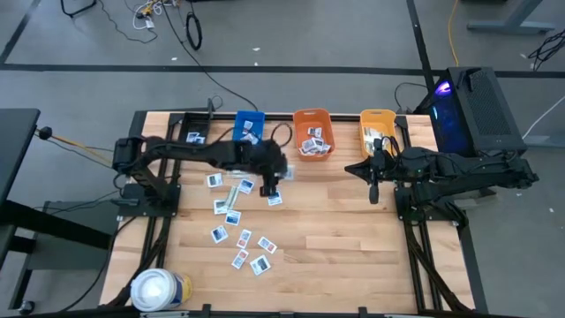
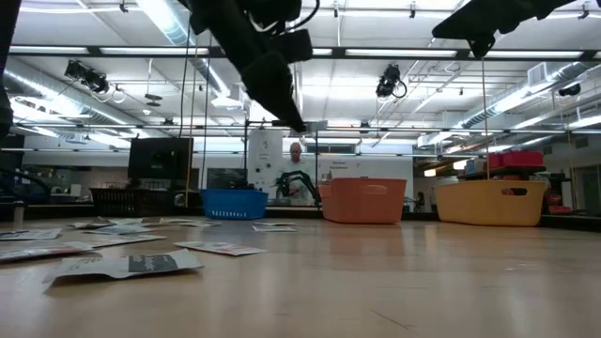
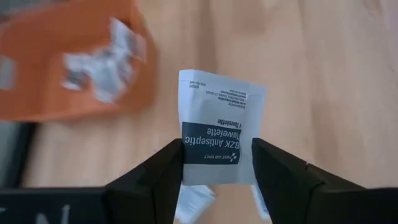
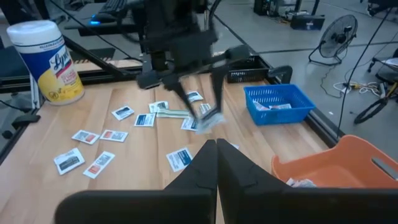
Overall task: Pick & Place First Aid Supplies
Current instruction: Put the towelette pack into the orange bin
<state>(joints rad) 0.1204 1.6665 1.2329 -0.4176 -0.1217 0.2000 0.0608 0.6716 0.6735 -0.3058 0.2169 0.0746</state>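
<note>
My left gripper (image 3: 217,152) is shut on one first aid packet (image 3: 219,106), white with a blue band. In the high view it (image 1: 267,185) hangs over the middle of the table, in front of the blue bin (image 1: 249,124) and the orange bin (image 1: 312,132). The right wrist view shows the packet (image 4: 208,121) off the wood. Several more packets (image 1: 238,234) lie flat on the table's left half. My right gripper (image 1: 374,194) is shut and empty, raised in front of the yellow bin (image 1: 378,131). My left gripper pinches the packet between its two fingers (image 3: 163,168) at the blue-banded end (image 3: 211,149), one finger at each side edge. The fingers slant down from the table's left. The packet sticks out past the fingertips and is lifted clear of the table.
The orange bin (image 3: 68,68) holds several packets, as do the blue bin (image 4: 277,102) and the yellow one. A large white wipes canister (image 1: 159,290) stands at the near left corner. Bare wood (image 1: 353,256) spreads over the near right part of the table.
</note>
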